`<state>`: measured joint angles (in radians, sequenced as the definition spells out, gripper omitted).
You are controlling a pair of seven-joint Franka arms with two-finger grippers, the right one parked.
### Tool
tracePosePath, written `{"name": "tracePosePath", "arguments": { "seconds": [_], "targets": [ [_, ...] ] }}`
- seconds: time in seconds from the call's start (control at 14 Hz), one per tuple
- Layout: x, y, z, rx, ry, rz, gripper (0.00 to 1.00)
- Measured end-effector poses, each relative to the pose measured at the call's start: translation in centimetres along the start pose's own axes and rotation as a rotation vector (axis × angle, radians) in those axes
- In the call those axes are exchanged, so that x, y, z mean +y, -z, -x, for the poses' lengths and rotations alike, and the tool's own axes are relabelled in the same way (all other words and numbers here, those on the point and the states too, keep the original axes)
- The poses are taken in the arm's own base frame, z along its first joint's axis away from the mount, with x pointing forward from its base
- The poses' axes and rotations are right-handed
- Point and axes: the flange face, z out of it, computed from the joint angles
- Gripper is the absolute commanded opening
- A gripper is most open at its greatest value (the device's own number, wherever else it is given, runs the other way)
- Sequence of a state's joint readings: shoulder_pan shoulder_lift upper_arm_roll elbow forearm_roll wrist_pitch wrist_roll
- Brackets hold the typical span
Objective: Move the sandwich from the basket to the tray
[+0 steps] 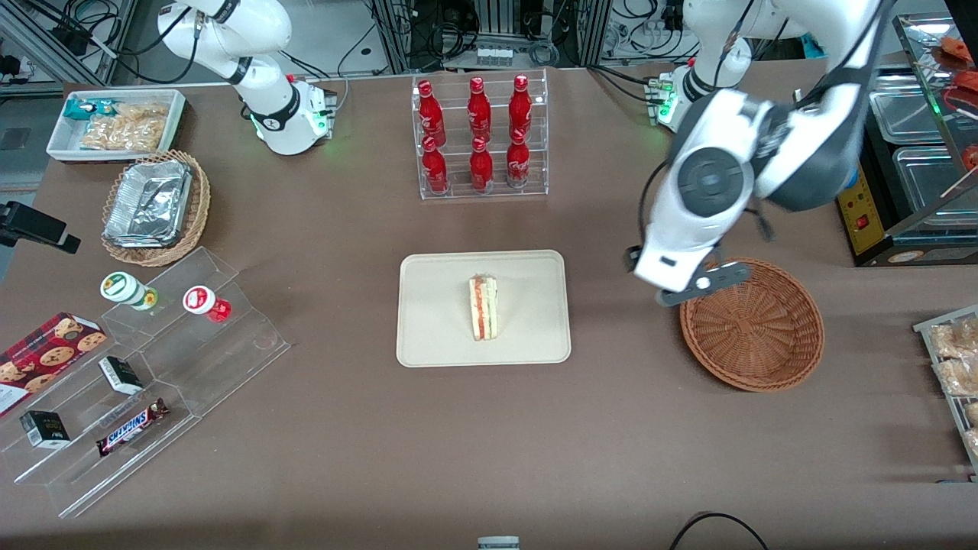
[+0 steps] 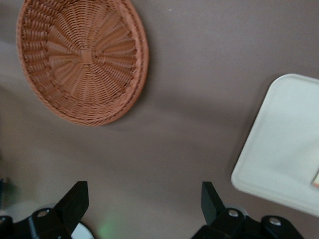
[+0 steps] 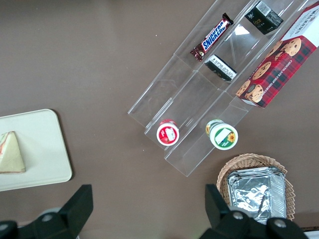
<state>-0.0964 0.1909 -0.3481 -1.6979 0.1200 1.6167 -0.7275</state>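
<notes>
The sandwich (image 1: 483, 308), a white wedge with red-orange filling, lies on the middle of the cream tray (image 1: 443, 305). It also shows on the tray (image 3: 40, 144) in the right wrist view (image 3: 11, 152). The reddish-brown wicker basket (image 1: 752, 325) is empty and sits toward the working arm's end of the table. My left gripper (image 1: 691, 286) hangs high above the table at the basket's rim, on the tray's side. In the left wrist view the gripper (image 2: 144, 191) is open and empty over bare table, between the basket (image 2: 82, 59) and the tray's corner (image 2: 284, 144).
A clear rack of red bottles (image 1: 480, 137) stands farther from the front camera than the tray. Toward the parked arm's end are a tan basket with foil containers (image 1: 157, 206), a white snack bin (image 1: 114, 122) and acrylic steps (image 1: 153, 367). A metal display case (image 1: 909, 168) stands at the working arm's end.
</notes>
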Motion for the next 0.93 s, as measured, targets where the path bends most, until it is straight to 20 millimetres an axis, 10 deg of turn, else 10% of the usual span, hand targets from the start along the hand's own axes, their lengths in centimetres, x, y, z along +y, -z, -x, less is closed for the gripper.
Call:
{"name": "tracePosePath", "arguments": {
  "seconds": [0.93],
  "targets": [
    [-21.1, 10.2, -1.9, 0.024, -0.008, 0.167, 1.0]
  ]
}}
